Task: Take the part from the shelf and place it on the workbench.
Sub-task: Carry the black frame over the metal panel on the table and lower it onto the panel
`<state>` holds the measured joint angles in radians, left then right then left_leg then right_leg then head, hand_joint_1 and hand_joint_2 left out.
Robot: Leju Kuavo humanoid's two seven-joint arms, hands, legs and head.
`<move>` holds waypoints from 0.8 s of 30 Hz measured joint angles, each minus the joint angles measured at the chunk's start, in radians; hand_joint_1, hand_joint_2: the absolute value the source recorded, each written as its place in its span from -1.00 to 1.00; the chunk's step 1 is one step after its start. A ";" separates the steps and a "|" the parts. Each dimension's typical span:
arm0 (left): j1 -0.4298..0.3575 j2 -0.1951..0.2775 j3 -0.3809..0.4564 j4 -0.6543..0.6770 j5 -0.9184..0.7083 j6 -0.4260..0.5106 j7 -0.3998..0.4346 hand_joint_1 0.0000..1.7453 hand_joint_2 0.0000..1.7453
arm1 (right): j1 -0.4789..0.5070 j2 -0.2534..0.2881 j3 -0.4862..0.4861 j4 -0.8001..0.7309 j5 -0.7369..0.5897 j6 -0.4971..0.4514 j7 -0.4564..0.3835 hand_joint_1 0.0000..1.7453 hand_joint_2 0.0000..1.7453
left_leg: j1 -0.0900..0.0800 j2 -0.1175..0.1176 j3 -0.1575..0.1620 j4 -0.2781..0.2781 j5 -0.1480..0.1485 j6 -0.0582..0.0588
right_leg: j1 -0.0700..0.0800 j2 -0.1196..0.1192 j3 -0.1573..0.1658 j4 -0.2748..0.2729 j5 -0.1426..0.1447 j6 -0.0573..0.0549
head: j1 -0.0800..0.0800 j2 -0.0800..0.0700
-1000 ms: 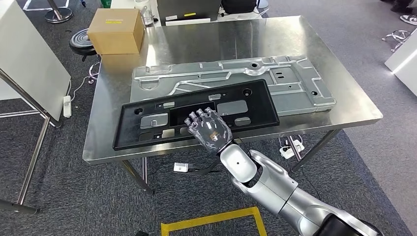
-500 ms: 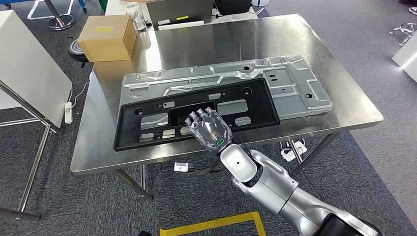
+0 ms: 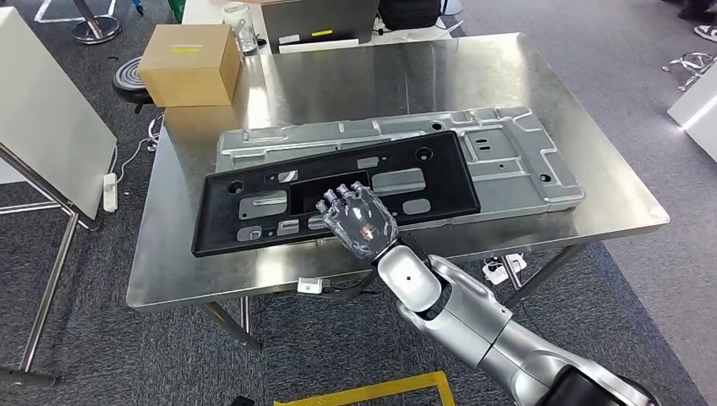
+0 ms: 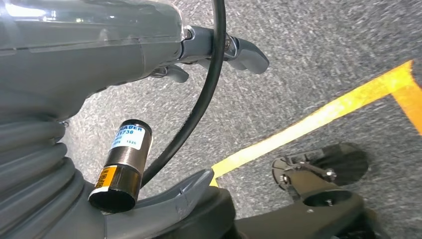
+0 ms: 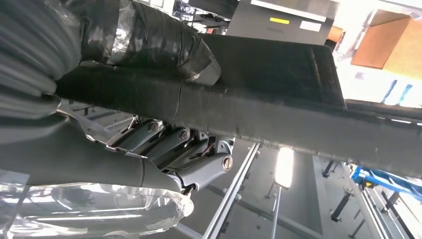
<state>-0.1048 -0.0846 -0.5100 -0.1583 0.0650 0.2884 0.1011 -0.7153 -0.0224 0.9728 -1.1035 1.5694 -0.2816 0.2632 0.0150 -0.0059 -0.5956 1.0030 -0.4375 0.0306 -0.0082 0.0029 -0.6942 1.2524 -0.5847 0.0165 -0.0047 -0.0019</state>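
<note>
Black part [image 3: 338,199] w/ right hand [image 3: 359,222] gripping its near edge is still tilted: left end lower in frame, right end higher.

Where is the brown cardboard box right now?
In the head view the cardboard box sits on the far left corner of the metal table, beyond the silver panel and the black part.

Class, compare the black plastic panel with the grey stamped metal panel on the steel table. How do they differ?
The black plastic panel is dark and matte; the grey stamped metal panel is pale and shiny. The black panel lies partly on top of the grey one, nearer the table's front edge. The right hand grips the black panel, not the grey. Both are long, flat, with cut-outs.
</note>
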 joint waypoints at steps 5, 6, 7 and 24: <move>0.003 0.000 0.000 0.000 0.000 0.000 0.000 -1.00 1.00 | 0.006 -0.001 0.000 0.001 0.000 0.000 0.000 0.98 1.00 | 0.002 -0.003 0.032 0.007 -0.030 -0.008 | -0.012 -0.002 -0.013 -0.069 0.120 0.006 | 0.000 0.000; 0.002 0.000 0.000 0.000 0.000 0.000 0.000 -1.00 1.00 | 0.005 -0.001 0.000 0.001 0.000 0.000 -0.001 0.98 1.00 | 0.001 -0.004 0.038 0.012 -0.039 -0.014 | -0.012 -0.002 0.015 -0.133 0.148 0.004 | 0.000 0.000; 0.001 0.000 0.000 0.000 0.000 0.000 0.000 -1.00 1.00 | 0.003 -0.001 0.000 0.001 0.000 0.000 -0.001 0.98 1.00 | -0.001 -0.004 0.040 0.015 -0.046 -0.020 | -0.011 -0.002 0.034 -0.176 0.160 0.000 | 0.000 0.000; -0.003 0.003 0.000 0.001 0.001 0.000 0.000 -1.00 1.00 | 0.003 0.002 0.000 0.001 0.000 -0.001 -0.001 0.98 1.00 | -0.012 0.000 -0.022 0.035 0.006 -0.024 | 0.003 0.004 0.121 -0.213 0.095 -0.030 | 0.000 0.000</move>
<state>-0.1074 -0.0819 -0.5104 -0.1572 0.0659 0.2884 0.1013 -0.7128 -0.0209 0.9728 -1.1029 1.5694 -0.2825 0.2626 0.0027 -0.0056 -0.6172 1.0375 -0.4315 0.0067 -0.0056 0.0072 -0.5732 1.0393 -0.4899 -0.0134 -0.0051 -0.0019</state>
